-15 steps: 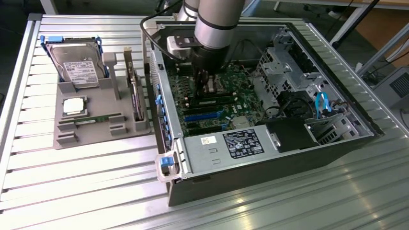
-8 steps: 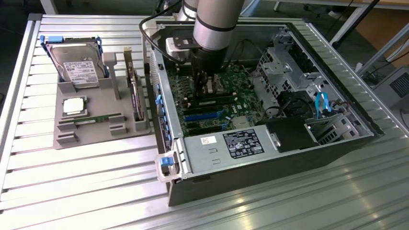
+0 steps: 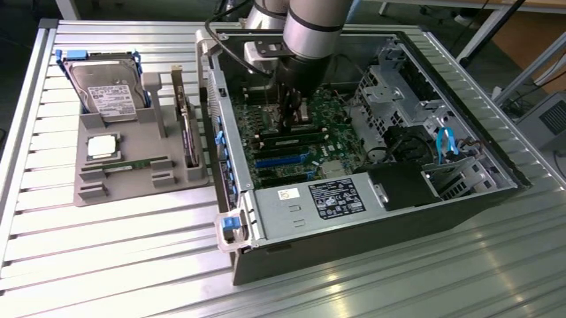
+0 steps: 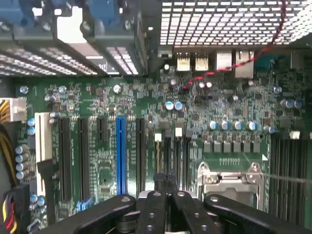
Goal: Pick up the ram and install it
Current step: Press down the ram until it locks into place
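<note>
— Hanging low inside the computer case, my pincer is right above the main board. From the wrist, my fingers are drawn in narrow, their tips almost together.

— Is anything between them?

— I cannot tell. A stick that thin, seen edge-on, would hardly show. What I can point to is a long dark ram stick lying along the black slots just under the pincer, beside the processor socket. I take that for the one in hand, at its slot or already in it. Another green stick lies in the grey tray, well apart on the table, on the exterior view's left.

— So what makes this step go well?

— Keeping the stick square to its slot and dead upright. The slots are narrow and close together, so a small drift sideways could put it over the neighbour. I would judge the line by the slot's length, not by the blue slot further off.

— And the push?

— Straight down and even along the stick. Lean on one end and it may tilt and jam, or strain the board. The red wire is far enough away that I don't count it a risk.
</note>
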Controlling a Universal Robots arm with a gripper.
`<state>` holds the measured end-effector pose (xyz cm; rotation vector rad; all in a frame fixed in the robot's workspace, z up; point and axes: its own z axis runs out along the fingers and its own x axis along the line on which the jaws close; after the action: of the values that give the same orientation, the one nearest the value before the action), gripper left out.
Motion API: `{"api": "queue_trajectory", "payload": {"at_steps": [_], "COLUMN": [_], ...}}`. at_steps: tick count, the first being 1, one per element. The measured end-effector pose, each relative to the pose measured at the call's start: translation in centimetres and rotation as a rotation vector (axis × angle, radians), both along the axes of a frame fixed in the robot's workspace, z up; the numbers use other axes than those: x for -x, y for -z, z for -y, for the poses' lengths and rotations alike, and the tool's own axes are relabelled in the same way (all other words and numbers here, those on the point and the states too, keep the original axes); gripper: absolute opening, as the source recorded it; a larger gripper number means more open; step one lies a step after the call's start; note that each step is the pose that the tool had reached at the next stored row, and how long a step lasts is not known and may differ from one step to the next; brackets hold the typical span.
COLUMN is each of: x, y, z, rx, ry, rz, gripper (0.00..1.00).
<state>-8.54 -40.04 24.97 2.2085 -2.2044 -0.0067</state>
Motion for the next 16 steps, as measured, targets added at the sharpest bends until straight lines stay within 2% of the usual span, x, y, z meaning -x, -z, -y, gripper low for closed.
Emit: {"api": "queue_trajectory", "payload": {"at_steps": [4,9,16], "x": [-0.7,-2.0,-3.3], "y": [-0.73,-2.64,-3.83], "z": [0.00,0.00,0.00], "rx": [0.0000,-0.0009,-0.0010], "ry": [0.000,0.000,0.000], "rz": [0.0000,0.0000,0.0000], "gripper": [0.10,0.10,0.10]}}
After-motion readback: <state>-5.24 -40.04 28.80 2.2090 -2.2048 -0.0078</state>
